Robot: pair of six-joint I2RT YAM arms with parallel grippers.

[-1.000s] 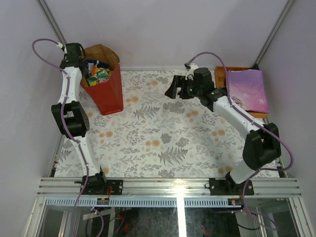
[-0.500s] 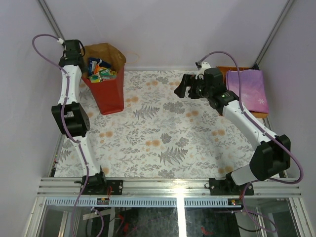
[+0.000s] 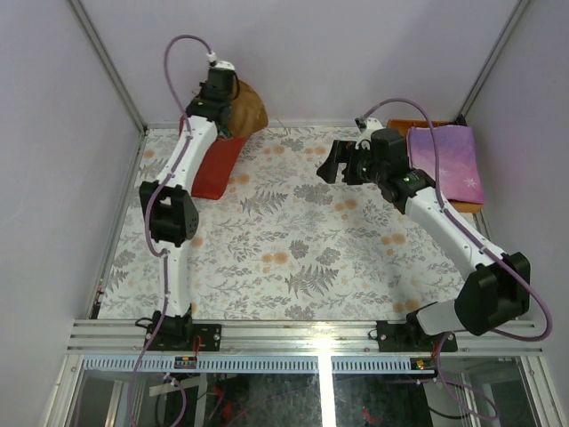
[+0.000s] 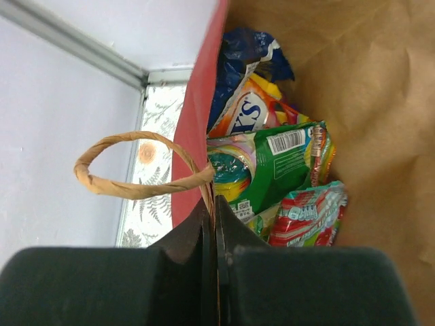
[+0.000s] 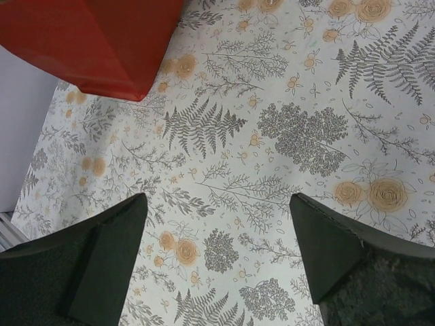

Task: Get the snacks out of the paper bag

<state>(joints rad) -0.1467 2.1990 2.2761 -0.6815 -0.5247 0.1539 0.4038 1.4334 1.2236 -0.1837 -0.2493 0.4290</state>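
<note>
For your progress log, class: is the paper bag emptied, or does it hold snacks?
It holds snacks. The left wrist view shows a blue bag, a green packet and a red-striped packet inside the paper bag.

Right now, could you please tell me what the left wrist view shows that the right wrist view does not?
Only the left wrist view shows the snacks inside the paper bag, its twisted handle, and the left gripper shut on the bag's rim. Only the right wrist view shows the right gripper, open above the floral table cover. Both show the bag's red outside and that cover.
</note>
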